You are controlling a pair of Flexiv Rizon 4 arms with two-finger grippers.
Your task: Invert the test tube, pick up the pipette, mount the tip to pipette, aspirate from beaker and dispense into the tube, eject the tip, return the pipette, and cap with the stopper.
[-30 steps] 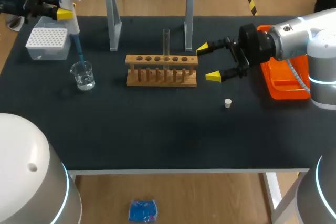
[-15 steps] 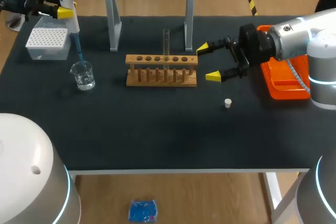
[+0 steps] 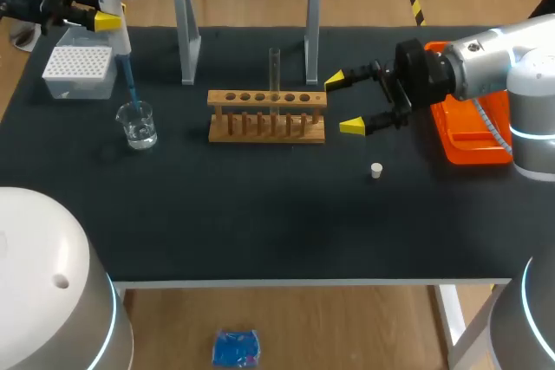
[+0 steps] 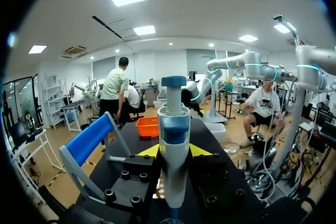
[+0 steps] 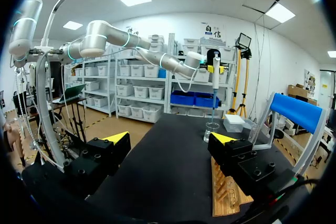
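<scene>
**Left hand.** The left hand (image 3: 94,17) is at the far left corner of the surface (image 3: 260,214), above the tip box (image 3: 78,71). It is closed on the pipette (image 3: 117,28). In the left wrist view a yellow fingertip (image 4: 149,151) lies against each side of the white-and-blue pipette body. The pipette hangs upright with its plunger above the fingers. Its blue tip (image 3: 130,84) points down at the beaker (image 3: 137,124). The tip's lower end is at the beaker's mouth. Contact with the liquid cannot be told.

**Beaker.** The beaker stands on the surface just in front of the tip box. It holds clear liquid.

**Right hand.** The right hand (image 3: 347,103) is just beside the right end of the wooden rack (image 3: 267,115). Its fingers are spread wide and nothing lies between them. In the right wrist view the rack's end sits under the finger nearest it.

**Test tube.** The test tube (image 3: 274,67) stands upright in a hole in the rack's right half. It is apart from both hands.

**Stopper.** The white stopper (image 3: 376,170) lies on the surface in front of the right hand, near it but not touching.

**Other items.** An orange tray (image 3: 464,140) lies under the right arm. A blue-topped stand (image 3: 247,6) is behind the rack.
</scene>
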